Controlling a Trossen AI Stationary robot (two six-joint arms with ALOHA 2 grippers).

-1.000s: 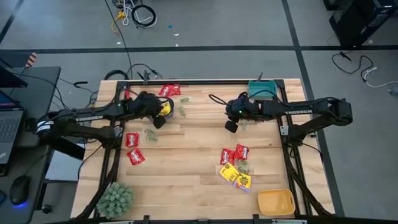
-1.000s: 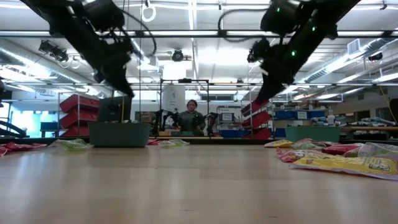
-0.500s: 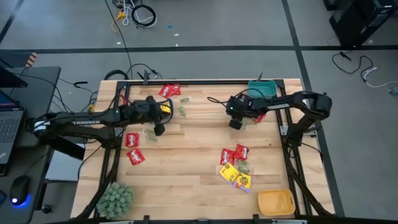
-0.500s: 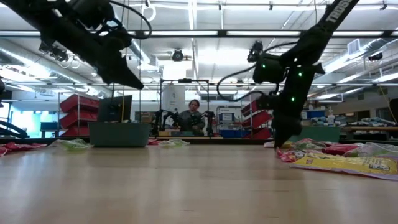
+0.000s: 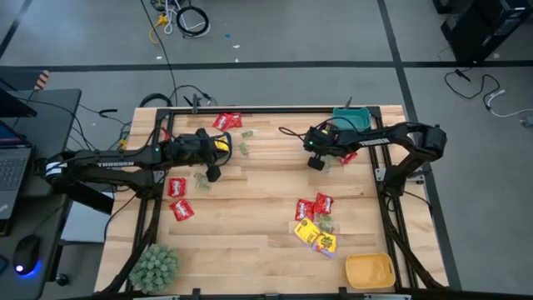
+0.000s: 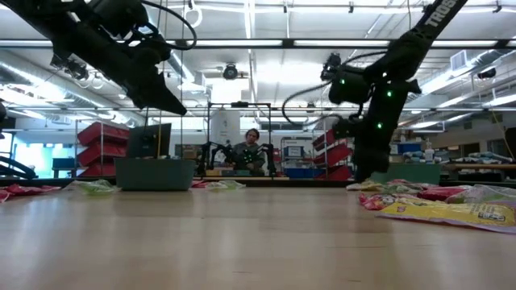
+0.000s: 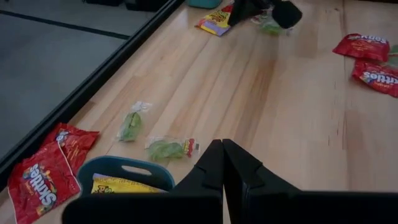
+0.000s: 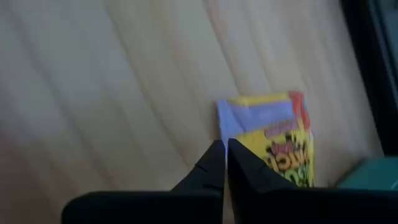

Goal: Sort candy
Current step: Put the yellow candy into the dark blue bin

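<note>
From directly above, a pale wooden bench [image 5: 250, 208] carries scattered candy: red packets [image 5: 226, 121] at the far edge, two more red packets [image 5: 177, 187] on the left, and a mixed red, yellow and green heap [image 5: 315, 223] towards the near right. The right pincer [image 5: 316, 163] sits low at the far right, beside a pale green packet [image 5: 331, 164] and near the teal bin [image 5: 353, 119]; half a second ago it was in much the same spot, and a second ago it was higher and less folded. The left pincer [image 5: 212, 173] hovers over the far left, by a small bin holding yellow candy [image 5: 221, 143]. A yellow-orange bin [image 5: 369, 270] and a fuzzy green plant [image 5: 155, 265] stand at the near corners. From bench height, the right pincer [image 6: 364, 173] has dropped almost to the surface, while the left pincer [image 6: 173, 109] hangs well clear. The left wrist view shows its pincer [image 7: 222, 149] pressed shut and empty, above two green packets [image 7: 165, 148] and a blue bin [image 7: 127, 176]. The right wrist view shows its pincer [image 8: 224, 151] now closed tip to tip where it was open moments ago, with a yellow packet [image 8: 277, 140] just beyond; nothing is visibly pinched, so the grab may have missed and likely needs repeating.
</note>
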